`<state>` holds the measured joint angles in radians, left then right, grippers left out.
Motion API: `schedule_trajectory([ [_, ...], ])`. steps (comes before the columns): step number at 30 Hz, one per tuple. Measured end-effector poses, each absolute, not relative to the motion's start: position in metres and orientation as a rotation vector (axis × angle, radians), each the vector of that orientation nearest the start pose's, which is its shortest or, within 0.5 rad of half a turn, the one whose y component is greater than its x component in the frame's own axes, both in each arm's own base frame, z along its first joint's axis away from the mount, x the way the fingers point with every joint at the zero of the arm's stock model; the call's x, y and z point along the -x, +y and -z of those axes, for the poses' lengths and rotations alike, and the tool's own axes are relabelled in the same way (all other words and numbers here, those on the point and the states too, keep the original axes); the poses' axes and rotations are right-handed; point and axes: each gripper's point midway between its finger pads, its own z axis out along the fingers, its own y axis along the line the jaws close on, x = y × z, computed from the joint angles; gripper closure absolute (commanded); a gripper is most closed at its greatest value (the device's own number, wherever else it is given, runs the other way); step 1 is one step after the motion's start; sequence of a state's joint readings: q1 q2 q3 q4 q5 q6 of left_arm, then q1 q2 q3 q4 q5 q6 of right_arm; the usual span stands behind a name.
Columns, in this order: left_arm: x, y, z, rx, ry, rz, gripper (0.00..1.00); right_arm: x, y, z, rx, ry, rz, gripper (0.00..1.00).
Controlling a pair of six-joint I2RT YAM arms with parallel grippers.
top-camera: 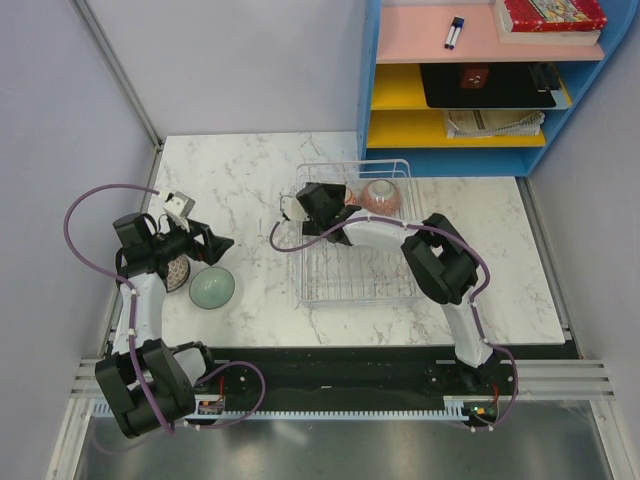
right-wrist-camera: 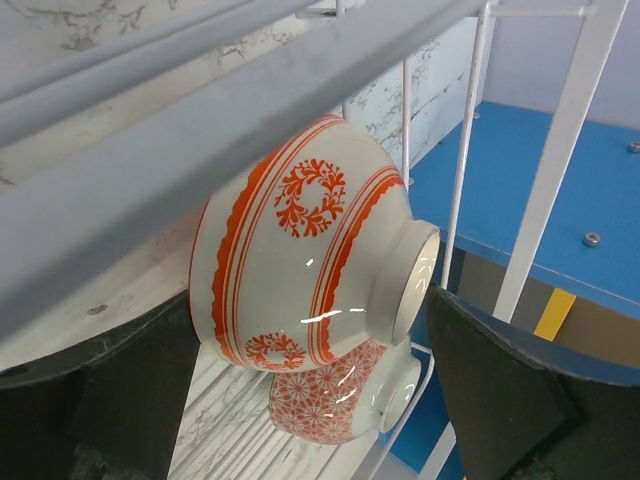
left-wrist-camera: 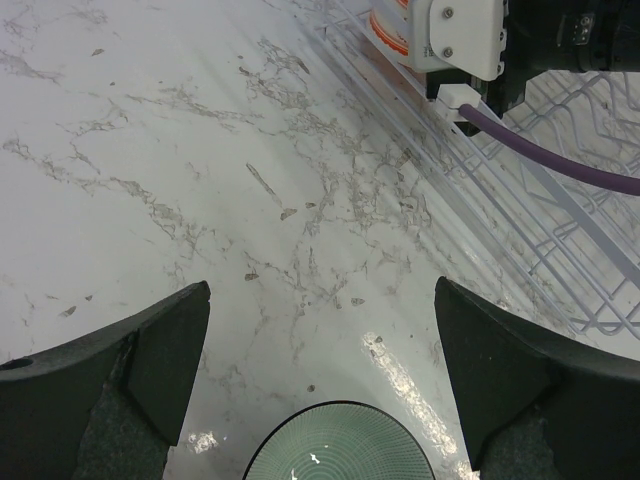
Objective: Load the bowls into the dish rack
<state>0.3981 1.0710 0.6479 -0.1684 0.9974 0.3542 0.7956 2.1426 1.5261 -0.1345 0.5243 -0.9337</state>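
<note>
The dish rack [top-camera: 360, 270] stands mid-table. A white bowl with orange-red bands [right-wrist-camera: 300, 250] lies on its side in the rack's far left corner, beside a red flower-patterned bowl [right-wrist-camera: 340, 400] [top-camera: 381, 196]. My right gripper [top-camera: 322, 200] [right-wrist-camera: 312, 300] is open, with the banded bowl between its spread fingers. A pale green bowl [top-camera: 212, 288] [left-wrist-camera: 340, 445] sits upright on the marble left of the rack. My left gripper [top-camera: 222, 243] [left-wrist-camera: 322, 300] hovers open just beyond it, holding nothing. A brown-patterned bowl [top-camera: 178, 270] peeks out beneath the left arm.
A blue shelf unit [top-camera: 480, 80] stands behind the rack at the back right. The right arm's wrist camera [left-wrist-camera: 460, 40] and purple cable [left-wrist-camera: 560, 150] hang over the rack's left rim. Walls close in on the left and right of the table.
</note>
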Motion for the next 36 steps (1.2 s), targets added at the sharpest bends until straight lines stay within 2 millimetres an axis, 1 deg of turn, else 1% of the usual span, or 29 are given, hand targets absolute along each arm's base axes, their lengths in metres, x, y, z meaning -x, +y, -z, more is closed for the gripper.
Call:
schedule_trajectory([
  [12, -0.303, -0.024, -0.166, -0.494, 1.854, 0.573, 0.00, -0.452, 0.313, -0.092, 1.575, 1.730, 0.553, 0.03],
  [20, -0.303, -0.024, -0.166, -0.494, 1.854, 0.573, 0.00, -0.447, 0.317, -0.098, 1.595, 1.761, 0.490, 0.03],
  [30, -0.303, -0.024, -0.166, -0.503, 1.852, 0.566, 0.00, -0.449, 0.313, -0.104, 1.570, 1.769, 0.524, 0.03],
  [33, -0.304, -0.023, -0.165, -0.507, 1.851, 0.562, 0.00, -0.450, 0.313, -0.112, 1.550, 1.763, 0.520, 0.03],
  [36, -0.304, -0.023, -0.165, -0.511, 1.849, 0.560, 0.00, -0.448, 0.314, -0.128, 1.510, 1.756, 0.496, 0.03],
])
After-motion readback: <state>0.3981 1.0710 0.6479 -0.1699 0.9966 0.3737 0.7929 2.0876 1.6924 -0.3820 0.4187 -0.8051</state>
